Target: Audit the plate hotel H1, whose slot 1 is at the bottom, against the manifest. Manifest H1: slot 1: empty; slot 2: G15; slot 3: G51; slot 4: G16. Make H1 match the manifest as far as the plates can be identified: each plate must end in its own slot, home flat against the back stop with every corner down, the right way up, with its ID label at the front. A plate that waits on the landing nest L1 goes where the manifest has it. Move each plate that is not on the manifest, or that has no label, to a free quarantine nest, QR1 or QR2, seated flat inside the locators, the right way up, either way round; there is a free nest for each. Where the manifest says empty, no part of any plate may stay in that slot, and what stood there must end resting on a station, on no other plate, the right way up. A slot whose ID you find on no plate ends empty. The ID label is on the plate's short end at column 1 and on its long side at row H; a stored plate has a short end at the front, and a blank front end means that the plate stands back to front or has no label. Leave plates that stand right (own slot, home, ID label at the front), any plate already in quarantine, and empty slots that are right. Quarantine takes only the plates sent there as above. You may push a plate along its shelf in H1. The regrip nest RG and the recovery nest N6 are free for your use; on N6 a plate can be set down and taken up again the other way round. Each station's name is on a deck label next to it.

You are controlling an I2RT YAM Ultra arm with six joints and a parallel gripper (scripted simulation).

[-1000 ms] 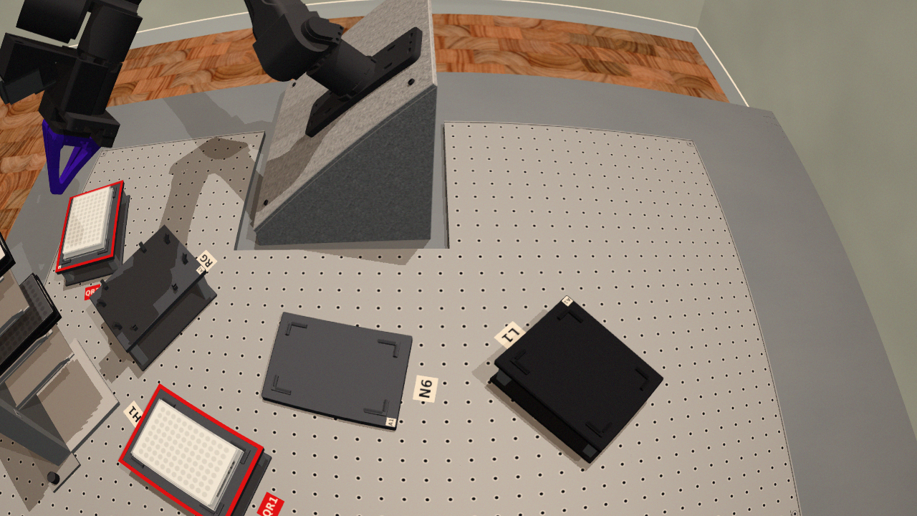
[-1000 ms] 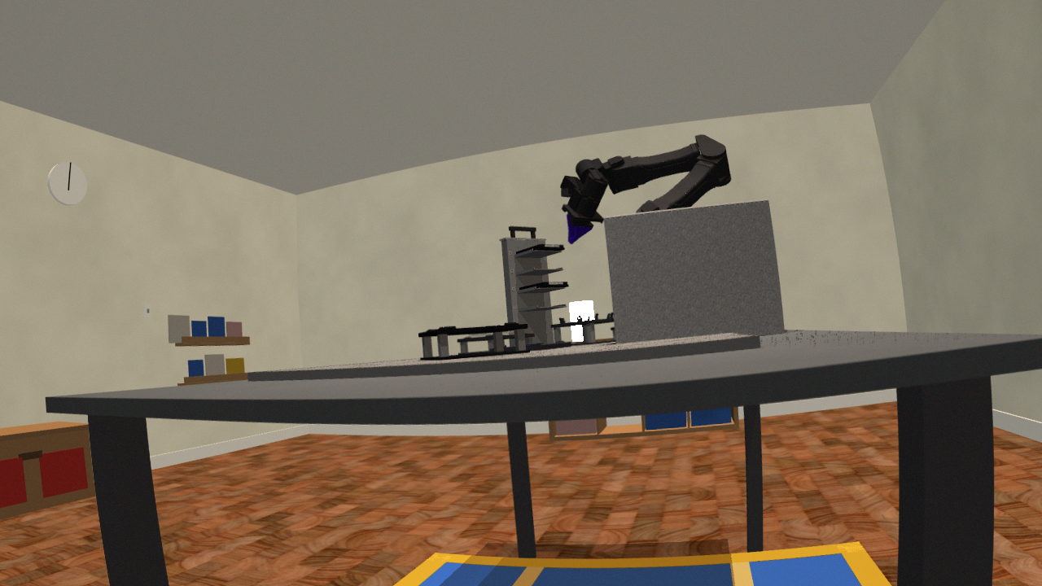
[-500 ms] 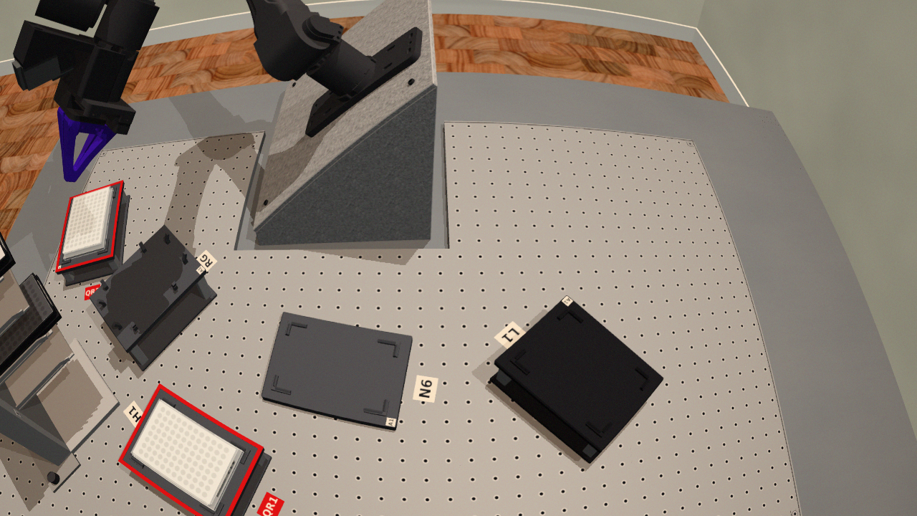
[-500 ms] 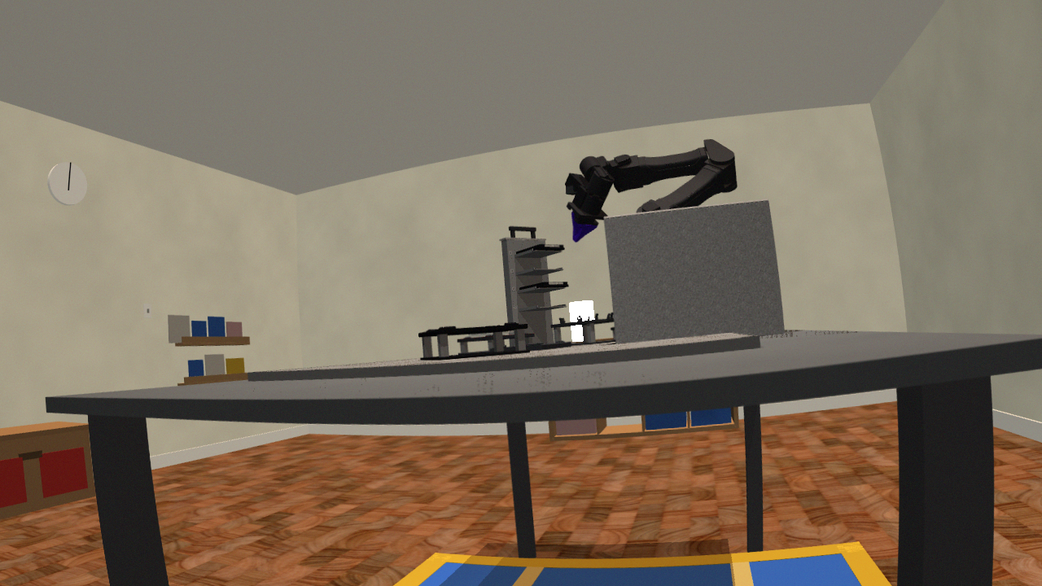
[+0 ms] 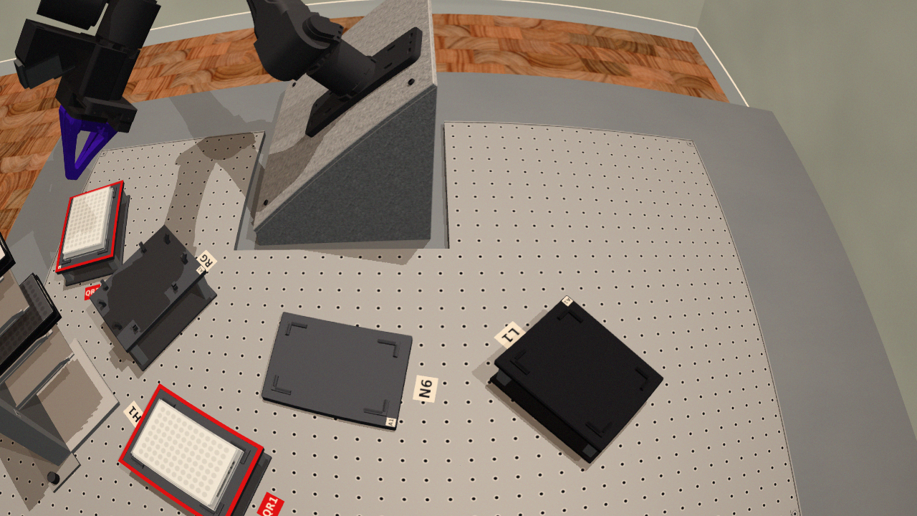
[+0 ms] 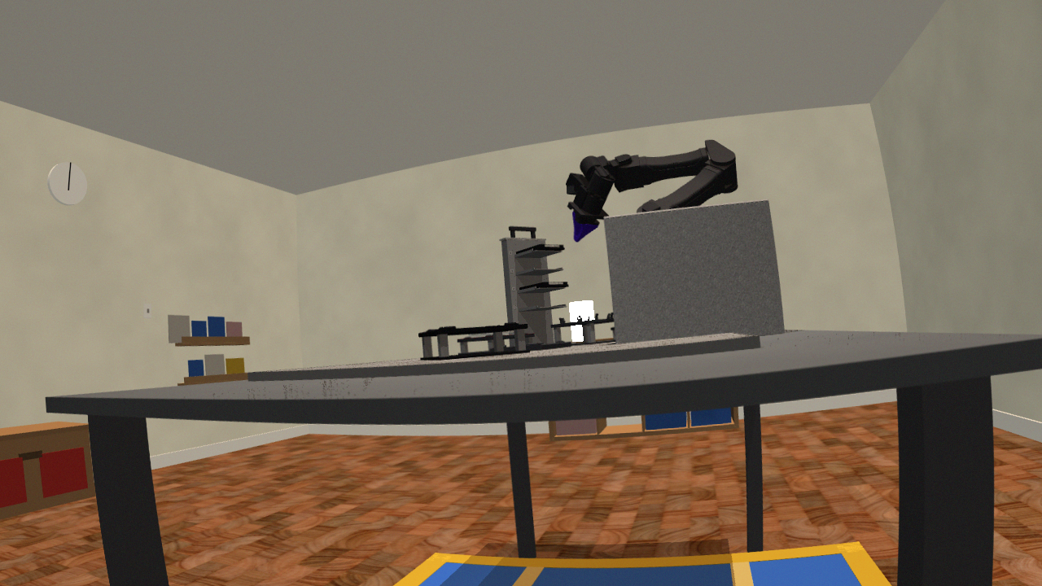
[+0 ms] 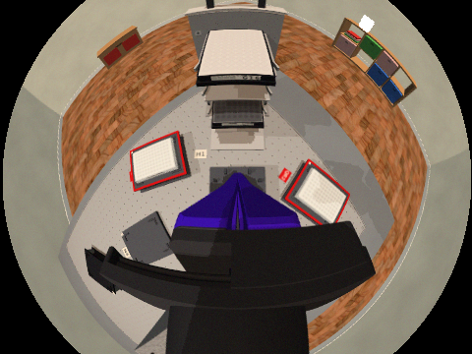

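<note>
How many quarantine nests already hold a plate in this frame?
2. The plate on QR1 sits at the deck's near-left corner; the plate on QR2 sits beyond the regrip nest RG. Plates in hotel H1 are partly hidden.

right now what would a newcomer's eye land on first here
Probably the two white plates in red-framed nests: one at QR1 near the deck's front left, one at QR2 further back. Next, the shut purple gripper hanging above QR2's far end, holding nothing, and the big grey block bearing the arm.
</note>
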